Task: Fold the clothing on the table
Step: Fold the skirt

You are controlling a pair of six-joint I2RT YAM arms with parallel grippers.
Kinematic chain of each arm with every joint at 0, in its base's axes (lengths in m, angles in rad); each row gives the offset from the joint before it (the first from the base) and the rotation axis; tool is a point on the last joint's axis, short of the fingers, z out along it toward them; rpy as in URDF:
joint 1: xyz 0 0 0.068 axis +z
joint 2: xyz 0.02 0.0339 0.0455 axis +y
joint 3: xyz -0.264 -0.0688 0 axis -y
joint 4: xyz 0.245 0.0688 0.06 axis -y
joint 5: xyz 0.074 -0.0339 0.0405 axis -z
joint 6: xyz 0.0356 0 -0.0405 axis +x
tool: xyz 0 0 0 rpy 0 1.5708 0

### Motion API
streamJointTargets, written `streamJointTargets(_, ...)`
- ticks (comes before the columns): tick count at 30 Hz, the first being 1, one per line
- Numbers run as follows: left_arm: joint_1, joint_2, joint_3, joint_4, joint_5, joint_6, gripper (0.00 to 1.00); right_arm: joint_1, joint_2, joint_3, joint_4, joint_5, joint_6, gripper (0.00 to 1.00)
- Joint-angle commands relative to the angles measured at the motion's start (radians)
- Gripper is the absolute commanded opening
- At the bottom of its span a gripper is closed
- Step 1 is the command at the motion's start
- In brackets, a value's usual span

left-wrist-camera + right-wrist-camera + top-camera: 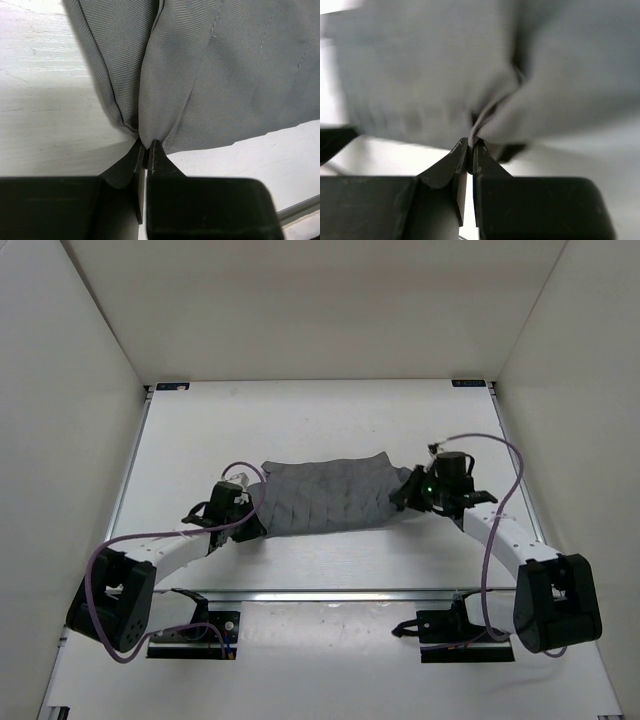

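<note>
The white worktop (pixel 300 410) carries the grey pleated clothing (pixel 325 495), which lies stretched left to right across its middle. The left hand (pixel 146 146) is clenched on a gathered pinch of the garment's left end, and the right hand (pixel 470 144) is clenched on its right end. The 2 grips at opposite ends probably keep the cloth taut for an even fold. The top view gives the whole span, but only the wrist views show fabric nipped between the tips.
</note>
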Motion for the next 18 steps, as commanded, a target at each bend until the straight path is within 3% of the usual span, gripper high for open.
streamJointTargets(1,0.005,-0.018,-0.043,0.019,-0.043,-0.01,0.0,0.11,-0.021,0.143,0.191,-0.144,-0.072,0.0)
streamJointTargets(7,0.008,-0.028,-0.068,0.042,-0.052,-0.023,0.0,0.373,0.207,0.368,0.322,-0.275,-0.043,0.0)
streamJointTargets(12,0.017,-0.065,-0.1,0.065,-0.06,-0.04,0.0,0.492,0.44,0.488,0.383,-0.37,-0.037,0.0)
streamJointTargets(18,0.037,-0.114,-0.13,0.066,-0.063,-0.042,0.0,0.572,0.576,0.583,0.367,-0.434,-0.06,0.0)
